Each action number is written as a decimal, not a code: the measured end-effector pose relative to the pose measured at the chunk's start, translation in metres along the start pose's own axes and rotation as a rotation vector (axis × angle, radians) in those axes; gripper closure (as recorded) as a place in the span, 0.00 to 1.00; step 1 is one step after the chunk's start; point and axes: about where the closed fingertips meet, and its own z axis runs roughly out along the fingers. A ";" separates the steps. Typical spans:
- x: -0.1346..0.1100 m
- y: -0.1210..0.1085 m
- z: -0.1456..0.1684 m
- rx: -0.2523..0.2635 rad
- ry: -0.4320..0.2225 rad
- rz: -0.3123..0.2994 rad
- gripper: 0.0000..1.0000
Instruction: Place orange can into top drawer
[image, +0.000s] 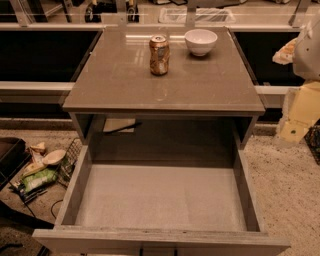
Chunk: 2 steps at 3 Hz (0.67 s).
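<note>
Dim, warm light. Glare streaks the tabletop (165, 80) toward 12 o'clock, with deep shadow beneath it. The gripper (299, 107), at 3 o'clock, shows pale and bright.

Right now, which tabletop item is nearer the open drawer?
The orange can, standing left of the white bowl and further forward. The gripper is at the view's right edge.

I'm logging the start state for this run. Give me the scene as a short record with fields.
orange can: upright on the tabletop, left of the bowl, not touching it
white bowl: on the tabletop, near its back edge
top drawer: pulled open, nothing inside
gripper: at the right edge of the view, beside the tabletop, away from the can
task state: can not yet in the drawer
</note>
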 end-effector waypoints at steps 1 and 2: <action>0.000 0.000 0.000 0.000 0.000 0.000 0.00; -0.003 -0.010 0.013 0.016 -0.088 0.070 0.00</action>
